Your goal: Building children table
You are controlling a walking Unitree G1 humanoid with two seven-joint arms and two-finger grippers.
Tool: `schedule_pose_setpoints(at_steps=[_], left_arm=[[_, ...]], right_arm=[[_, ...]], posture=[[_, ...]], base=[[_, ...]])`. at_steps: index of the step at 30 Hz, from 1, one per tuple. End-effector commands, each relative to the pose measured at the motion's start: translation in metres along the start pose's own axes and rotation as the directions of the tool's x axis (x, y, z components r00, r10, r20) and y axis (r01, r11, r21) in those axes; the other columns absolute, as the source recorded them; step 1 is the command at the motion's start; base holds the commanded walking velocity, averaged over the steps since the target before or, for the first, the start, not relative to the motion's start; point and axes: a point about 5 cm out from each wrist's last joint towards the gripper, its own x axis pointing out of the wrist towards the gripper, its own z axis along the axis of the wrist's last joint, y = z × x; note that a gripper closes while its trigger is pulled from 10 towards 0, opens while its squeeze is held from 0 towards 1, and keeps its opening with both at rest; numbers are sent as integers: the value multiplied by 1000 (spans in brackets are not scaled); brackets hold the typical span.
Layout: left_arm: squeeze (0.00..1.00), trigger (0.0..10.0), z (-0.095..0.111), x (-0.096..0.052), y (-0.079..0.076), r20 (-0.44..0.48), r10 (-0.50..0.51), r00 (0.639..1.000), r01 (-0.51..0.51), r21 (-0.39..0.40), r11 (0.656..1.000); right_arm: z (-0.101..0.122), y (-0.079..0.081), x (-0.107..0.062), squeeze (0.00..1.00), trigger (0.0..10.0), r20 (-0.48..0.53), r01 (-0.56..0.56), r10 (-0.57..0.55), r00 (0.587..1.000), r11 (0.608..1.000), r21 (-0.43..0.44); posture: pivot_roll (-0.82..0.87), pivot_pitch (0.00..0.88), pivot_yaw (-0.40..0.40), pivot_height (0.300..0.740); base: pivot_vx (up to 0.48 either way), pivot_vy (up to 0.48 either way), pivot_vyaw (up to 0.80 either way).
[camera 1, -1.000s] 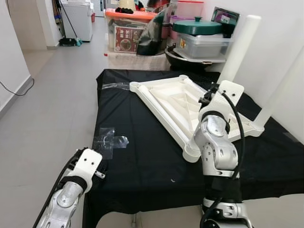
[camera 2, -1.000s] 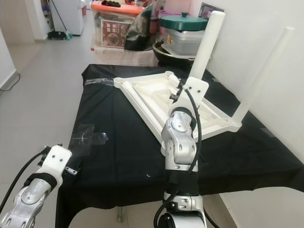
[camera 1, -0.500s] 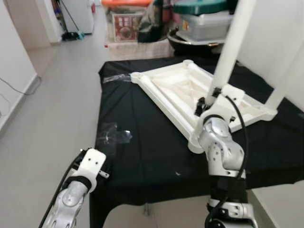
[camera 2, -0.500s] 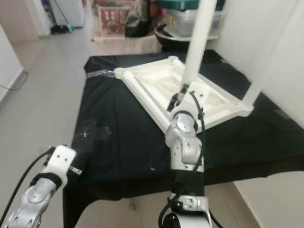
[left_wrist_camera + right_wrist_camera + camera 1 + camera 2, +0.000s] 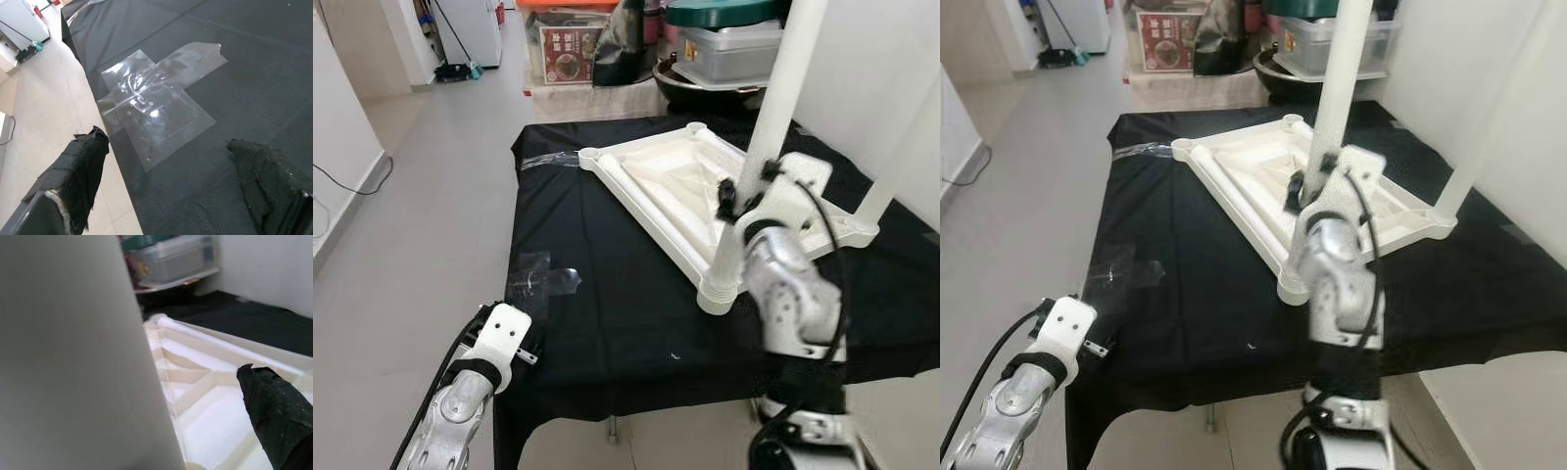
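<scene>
In the left eye view, an upturned white children's table top (image 5: 675, 186) is seen lying on a tabletop covered in black cloth (image 5: 607, 313), with one white leg (image 5: 766, 147) standing up from its near corner socket and a second leg (image 5: 901, 157) standing at the far right corner by the wall. The right end effector (image 5: 729, 196) is raised against the nearer leg, low on its shaft; whether its fingers are closed on the leg cannot be told here. The left arm is held low at the near-left edge of the cloth, beside a patch of clear tape (image 5: 543, 279). In the right eye view, the same layout is shown, and the two remaining corner sockets (image 5: 1185, 149) at the far-left end of the white frame are seen without legs. In the left wrist view, the left end effector (image 5: 171, 171) is shown spread wide and holding nothing, its padded fingers (image 5: 83, 161) hovering either side of the crossed tape on the cloth. In the right wrist view, the leg's pale shaft (image 5: 73, 357) is pressed close to the camera, one black finger (image 5: 276, 416) is seen beyond it over the ribbed underside, and a firm grasp cannot be confirmed. The job is judged about half done: two legs stand, two are still to be fitted, and the table is yet to be turned upright.
</scene>
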Motion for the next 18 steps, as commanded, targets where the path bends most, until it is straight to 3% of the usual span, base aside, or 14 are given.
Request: schedule_pose_setpoints(at_steps=[1, 7, 10, 15, 18], left_arm=[[0, 10000, -4, 0, -3, -9, -17, 1000, 17, 8, 1000], [0, 10000, -3, 1, -4, -5, -25, 1000, 25, 10, 1000], [0, 10000, -3, 2, -5, -2, -26, 1000, 26, 13, 1000], [0, 10000, -2, 2, -4, -1, -21, 1000, 21, 13, 1000], [0, 10000, -3, 1, -4, -2, -18, 1000, 18, 12, 1000]], right_arm=[[12, -1, 2, 0, 10000, 21, -63, 64, 998, 998, -20], [32, -12, 15, 0, 10000, 40, -175, 182, 982, 974, -142], [33, -27, 32, 0, 10000, -21, -253, 255, 967, 941, -226], [40, -33, 44, 0, 10000, -61, -333, 329, 942, 903, -272], [43, -30, 47, 0, 10000, -106, -449, 438, 893, 850, -275]], posture=[[36, 0, -13, 740], [28, 0, -10, 740], [31, 0, -17, 740], [36, 0, -24, 740], [41, 0, -30, 740]], base=[[0, 0, 0], [0, 0, 0], [0, 0, 0], [0, 0, 0], [0, 0, 0]])
